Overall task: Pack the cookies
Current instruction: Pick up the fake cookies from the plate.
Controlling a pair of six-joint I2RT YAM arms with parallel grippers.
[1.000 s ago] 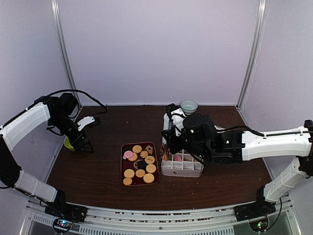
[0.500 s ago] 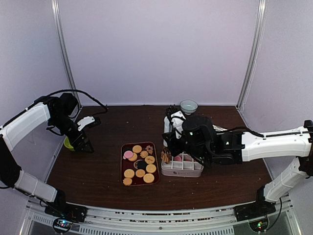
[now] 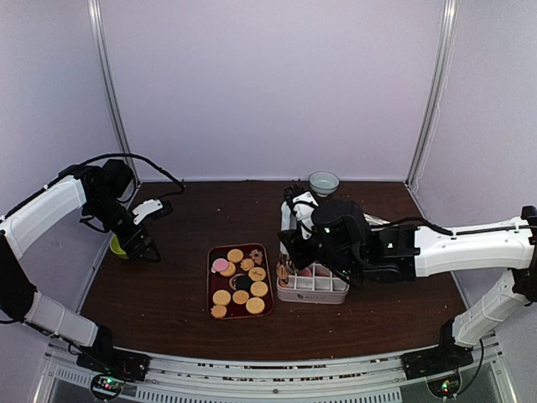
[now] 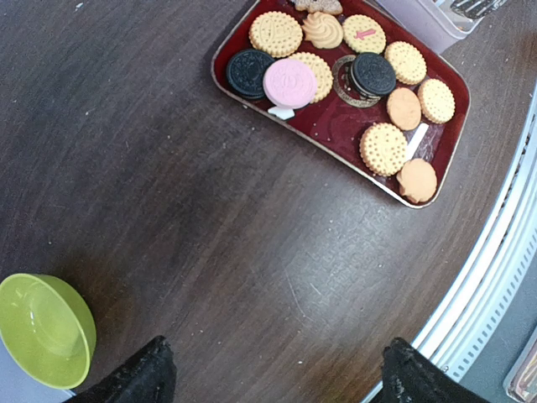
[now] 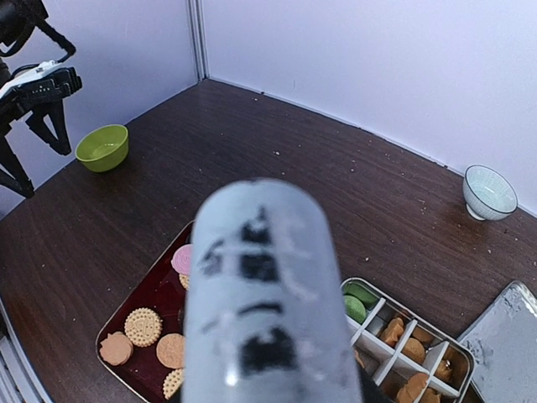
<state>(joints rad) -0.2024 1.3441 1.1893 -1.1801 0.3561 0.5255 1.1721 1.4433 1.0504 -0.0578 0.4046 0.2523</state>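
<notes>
A lab robot booth: plain lilac wall panels (image 3: 268,84) between metal posts (image 3: 109,92) at the top, dark wooden table (image 3: 185,218), slotted aluminium rail (image 3: 268,374) along the bottom.

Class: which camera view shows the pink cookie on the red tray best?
The left wrist view: the pink cookie is large, sharp and unobstructed. The top external view shows it as a small dot; the right wrist view, only its edge.

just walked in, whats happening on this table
Packing is under way. The right arm is bent over the white divided box, where some compartments already hold cookies; whether it grips anything is hidden. Many cookies lie on the red tray beside it. The left end effector hangs open off to the side near the green bowl, holding nothing.
</notes>
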